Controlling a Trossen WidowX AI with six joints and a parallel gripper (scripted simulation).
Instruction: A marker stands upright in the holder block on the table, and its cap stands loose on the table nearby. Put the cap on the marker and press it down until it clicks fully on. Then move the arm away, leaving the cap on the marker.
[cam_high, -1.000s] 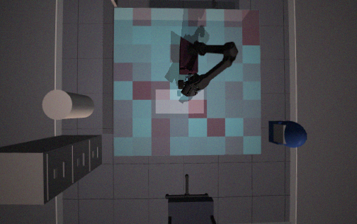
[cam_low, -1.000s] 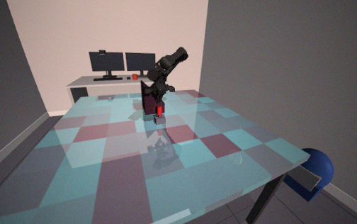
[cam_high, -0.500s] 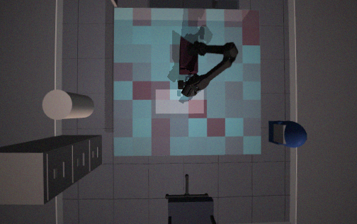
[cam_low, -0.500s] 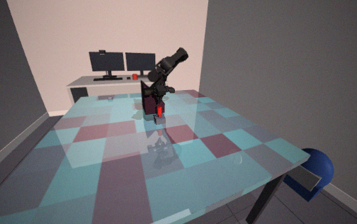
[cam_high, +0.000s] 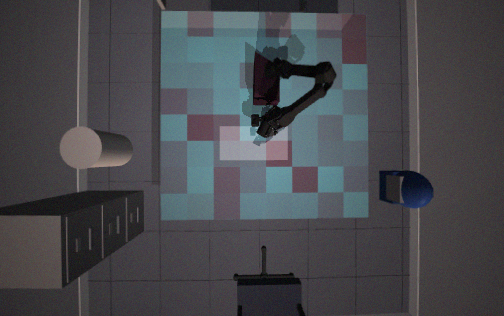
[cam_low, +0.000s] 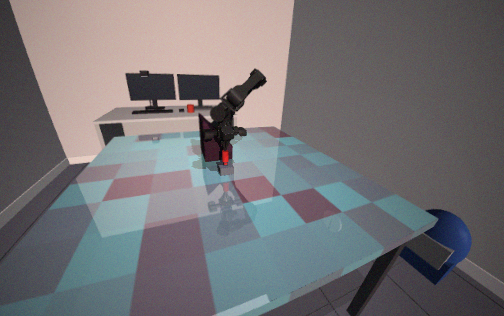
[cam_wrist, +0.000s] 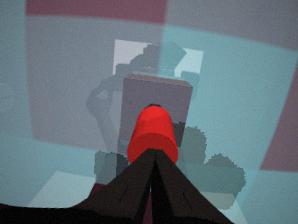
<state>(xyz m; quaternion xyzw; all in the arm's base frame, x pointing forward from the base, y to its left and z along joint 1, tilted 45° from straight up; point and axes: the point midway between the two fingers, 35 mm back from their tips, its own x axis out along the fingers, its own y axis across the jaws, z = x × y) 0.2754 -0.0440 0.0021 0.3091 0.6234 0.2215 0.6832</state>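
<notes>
I see the red cap (cam_wrist: 154, 135) standing upright over the grey holder (cam_wrist: 154, 96), on the marker as far as I can tell; the marker itself is hidden beneath it. In the exterior view the cap (cam_low: 225, 157) rises straight up from the holder (cam_low: 226, 170), which sits on the table (cam_low: 310, 235) towards its far side, just in front of the arm's dark red base plate (cam_low: 206, 142).

My gripper (cam_wrist: 154, 156) sits directly above the cap, its two fingers pressed together with nothing between them, their joined tips touching or just over the cap's top; I cannot tell which. From above, the gripper (cam_high: 261, 126) covers both cap and holder.

The arm (cam_high: 320, 80) folds sharply: from its base it reaches right, bends at the elbow, then angles back towards the near left, with the wrist pointing down at the table. In the exterior view the elbow (cam_low: 255, 79) pokes up high and right, above the gripper.
</notes>
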